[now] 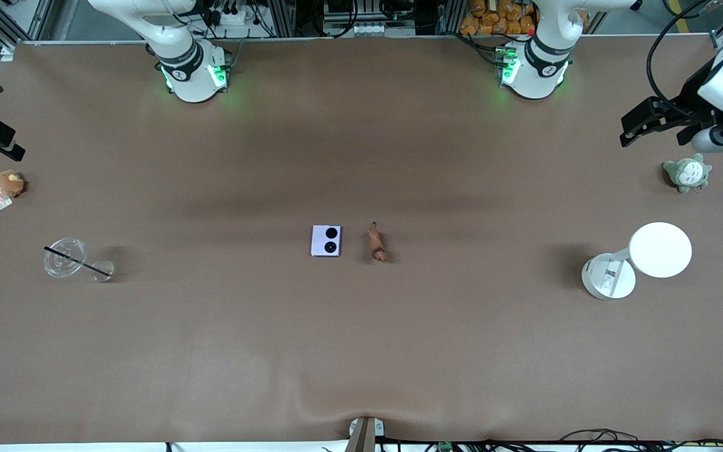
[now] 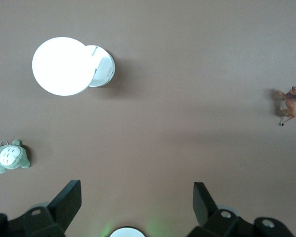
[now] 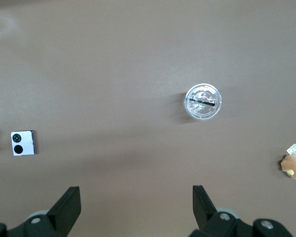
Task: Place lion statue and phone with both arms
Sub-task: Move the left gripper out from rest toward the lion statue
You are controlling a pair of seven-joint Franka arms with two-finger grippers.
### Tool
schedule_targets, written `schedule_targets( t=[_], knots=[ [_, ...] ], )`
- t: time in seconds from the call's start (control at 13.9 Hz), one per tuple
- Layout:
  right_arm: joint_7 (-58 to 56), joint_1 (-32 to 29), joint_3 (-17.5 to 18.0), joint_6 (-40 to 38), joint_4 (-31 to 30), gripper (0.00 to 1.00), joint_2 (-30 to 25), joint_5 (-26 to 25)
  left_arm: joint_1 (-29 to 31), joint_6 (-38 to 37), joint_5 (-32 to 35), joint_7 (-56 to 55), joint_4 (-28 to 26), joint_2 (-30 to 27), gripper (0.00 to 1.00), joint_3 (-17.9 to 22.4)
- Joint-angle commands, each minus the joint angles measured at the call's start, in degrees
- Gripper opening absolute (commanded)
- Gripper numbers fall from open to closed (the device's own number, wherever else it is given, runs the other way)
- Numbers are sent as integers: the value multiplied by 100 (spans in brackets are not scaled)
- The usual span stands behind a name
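Covering the table (image 1: 361,351): plain brown cloth

Lavender phone (image 1: 326,241) flat beside reddish-brown lion statue (image 1: 376,243), standing upright

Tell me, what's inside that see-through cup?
A thin black straw lies across the clear cup, sticking out past its rim. Through the clear sides only brown table shows. Whether any drink is left inside cannot be made out.
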Motion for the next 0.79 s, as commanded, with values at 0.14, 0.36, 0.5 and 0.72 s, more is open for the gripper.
schedule_targets(
  t=[0.14, 0.36, 0.5, 0.72],
  knots=[
    [51, -6, -10, -42, 48, 100, 14, 28, -8, -300, 142, -5, 202, 102, 100, 0],
    [25, -5, -10, -42, 48, 100, 14, 28, 28, -309, 308, 38, 246, 111, 100, 26],
    [51, -5, -10, -42, 48, 100, 14, 28, 19, -309, 309, 30, 255, 111, 100, 35],
    [34, -5, -10, -42, 48, 100, 14, 28, -33, -300, 309, 65, 264, 120, 100, 18]
  ],
)
